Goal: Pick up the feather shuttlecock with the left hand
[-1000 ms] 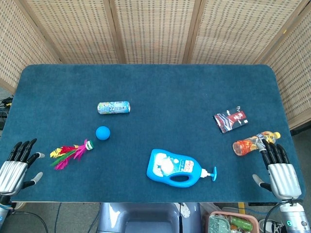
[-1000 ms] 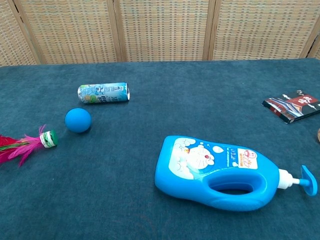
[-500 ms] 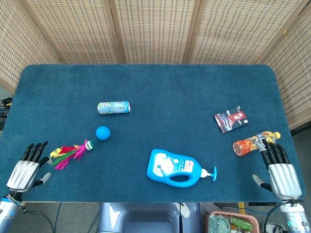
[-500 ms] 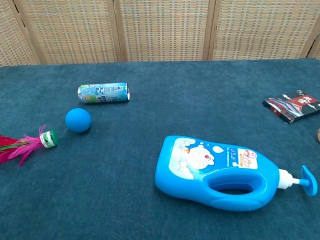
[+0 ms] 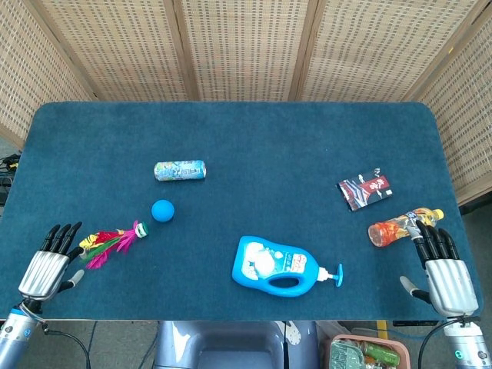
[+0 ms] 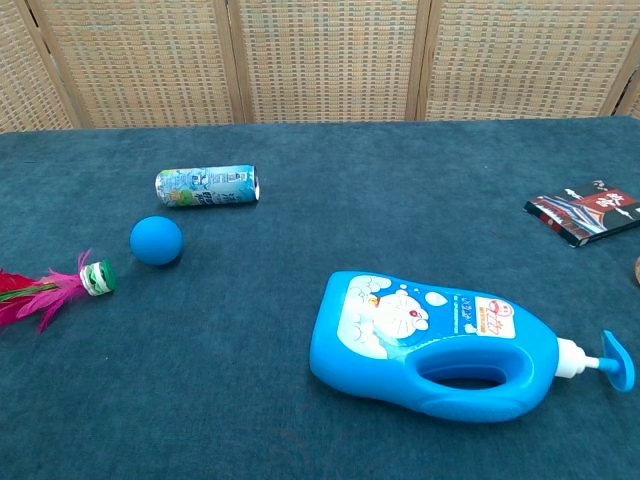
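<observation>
From the head view, the left hand (image 5: pixel 48 266) holds nothing, fingers extended and apart (tips just beside the feathers), near the shuttlecock (image 5: pixel 111 241) lying left of the ball (image 5: pixel 162 210). The right hand (image 5: pixel 443 273) lies likewise spread. In the chest view, the shuttlecock (image 6: pixel 55 289) rests at the table's (image 6: pixel 330 210) left edge.

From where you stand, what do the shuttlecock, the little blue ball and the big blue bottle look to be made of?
Feather shuttlecock: dyed feathers, wispy pink, green and yellow, on a green-and-white base, perhaps rubber or plastic. Blue ball: smooth and matte, possibly rubber or foam. Blue bottle: glossy moulded plastic with a printed label and white pump.
</observation>
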`<state>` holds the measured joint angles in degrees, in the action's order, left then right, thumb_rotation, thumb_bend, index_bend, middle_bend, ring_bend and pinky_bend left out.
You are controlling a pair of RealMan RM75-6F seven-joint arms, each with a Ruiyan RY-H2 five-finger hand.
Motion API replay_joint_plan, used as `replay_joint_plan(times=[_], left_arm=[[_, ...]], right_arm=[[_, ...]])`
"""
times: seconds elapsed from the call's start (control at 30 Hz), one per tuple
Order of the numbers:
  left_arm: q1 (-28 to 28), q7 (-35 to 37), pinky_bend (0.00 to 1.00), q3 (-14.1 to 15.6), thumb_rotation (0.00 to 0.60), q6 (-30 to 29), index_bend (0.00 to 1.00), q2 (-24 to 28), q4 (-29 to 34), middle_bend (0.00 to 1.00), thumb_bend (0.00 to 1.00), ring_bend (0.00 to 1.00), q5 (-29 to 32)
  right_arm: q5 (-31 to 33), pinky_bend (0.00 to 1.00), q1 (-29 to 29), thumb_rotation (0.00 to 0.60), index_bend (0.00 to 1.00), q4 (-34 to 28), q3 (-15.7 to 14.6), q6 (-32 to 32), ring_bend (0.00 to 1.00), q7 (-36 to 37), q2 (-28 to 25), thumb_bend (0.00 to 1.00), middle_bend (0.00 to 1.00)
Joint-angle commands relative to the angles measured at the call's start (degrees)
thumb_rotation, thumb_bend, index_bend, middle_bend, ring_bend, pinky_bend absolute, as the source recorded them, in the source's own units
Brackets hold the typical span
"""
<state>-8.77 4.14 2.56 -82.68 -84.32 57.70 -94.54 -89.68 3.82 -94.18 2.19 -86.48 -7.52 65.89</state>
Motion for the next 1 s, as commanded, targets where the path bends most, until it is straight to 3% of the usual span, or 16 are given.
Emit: replay_joint_plan(times=[0.03, 0.73, 1.0], left_arm=[[0.00, 0.69, 0.00, -0.05, 0.600, -0.27, 0.48, -0.56, -1.10, 0.00, 0.28, 0.00, 0.19], [-2.08, 2.53, 0.00, -0.91, 0.600, 2.27, 0.52, -4.14, -5.40, 0.00, 0.31, 0.00, 1.82], [-2.65, 2.95, 0.00, -1.13, 0.600, 2.45, 0.59, -5.17, -6.02, 0.00, 0.39, 0.00, 2.14]], right_arm=[[0.04, 0.02, 0.00, 0.600, 0.00, -0.04, 0.00, 0.02, 0.00, 0.04, -0.02, 0.19, 0.00], [0.05, 0.02, -0.01, 0.600, 0.00, -0.14, -0.10, 0.22, 0.00, 1.11, -0.27, 0.18, 0.00], [-0.06, 0.02, 0.03, 0.600, 0.00, 0.02, -0.14, 0.28, 0.00, 1.39, -0.26, 0.19, 0.00]])
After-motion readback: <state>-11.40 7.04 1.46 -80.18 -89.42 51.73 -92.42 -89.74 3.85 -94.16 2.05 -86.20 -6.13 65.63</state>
